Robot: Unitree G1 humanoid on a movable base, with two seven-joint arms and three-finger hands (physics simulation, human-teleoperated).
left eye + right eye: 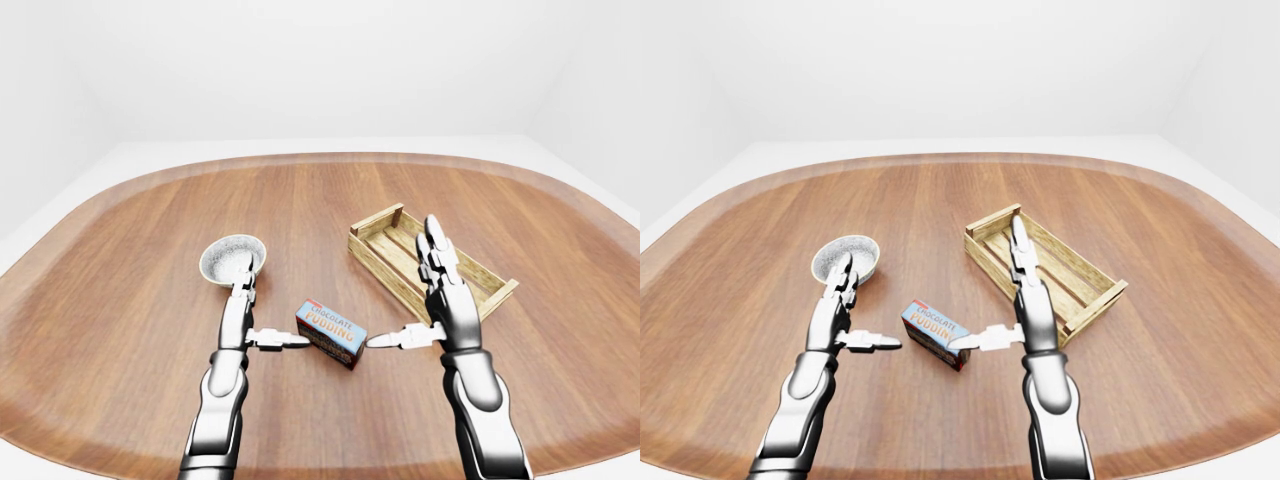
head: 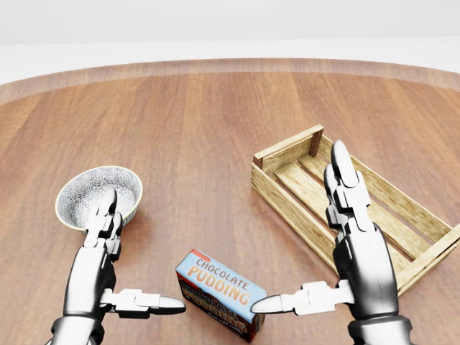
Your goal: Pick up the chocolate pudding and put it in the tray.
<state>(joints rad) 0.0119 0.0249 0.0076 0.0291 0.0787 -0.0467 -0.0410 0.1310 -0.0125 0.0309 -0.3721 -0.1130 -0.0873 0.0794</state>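
The chocolate pudding box (image 2: 219, 293), blue on top with dark sides, lies flat on the wooden table near the bottom of the head view. My left hand (image 2: 140, 259) is open to the left of the box, its thumb tip a short gap from the box's left end. To the right of the box my right hand (image 2: 300, 237) is open too, fingers pointing up over the tray's near wall and thumb tip at the box's right end. Whether that thumb touches the box is unclear. The tray (image 2: 285, 149), a slatted wooden crate, stands empty at the right.
A patterned grey bowl (image 2: 83, 190) sits at the left, just beyond my left hand's fingers (image 2: 108, 212). The round wooden table (image 1: 320, 200) stretches far toward the top of the eye views, with a white floor around it.
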